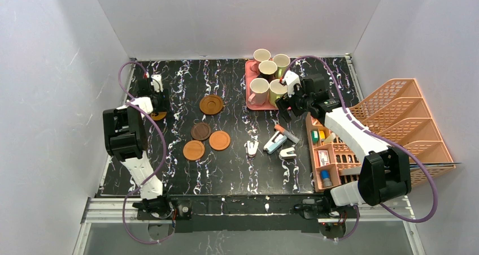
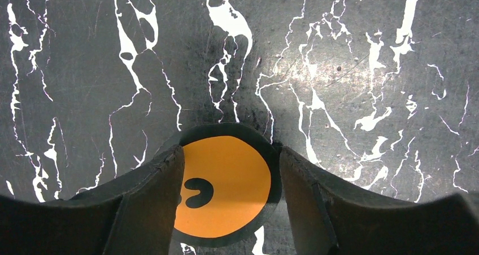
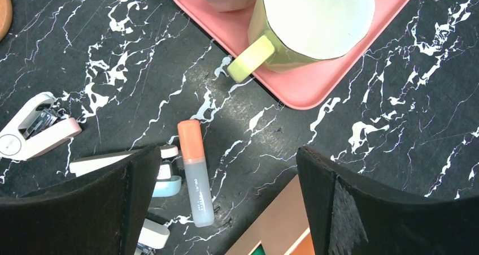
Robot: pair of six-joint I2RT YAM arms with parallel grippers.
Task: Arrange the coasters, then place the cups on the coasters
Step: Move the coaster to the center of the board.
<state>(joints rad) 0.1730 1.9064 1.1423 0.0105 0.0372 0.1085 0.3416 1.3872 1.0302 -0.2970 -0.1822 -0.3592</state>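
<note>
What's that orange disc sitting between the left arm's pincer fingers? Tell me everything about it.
The coaster is a flat round disc with an orange face, a dark rim and a small black mark. It lies flat on the black marbled table, near its left edge. The left pincer straddles it, fingers at its edges; whether they squeeze it is unclear.

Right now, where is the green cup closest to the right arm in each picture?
Top view: green cup at the pink tray's near right corner.
Right wrist: top middle, handle over the tray's edge.
Left wrist: not in it.
Shared landmark: the pink tray.
</note>
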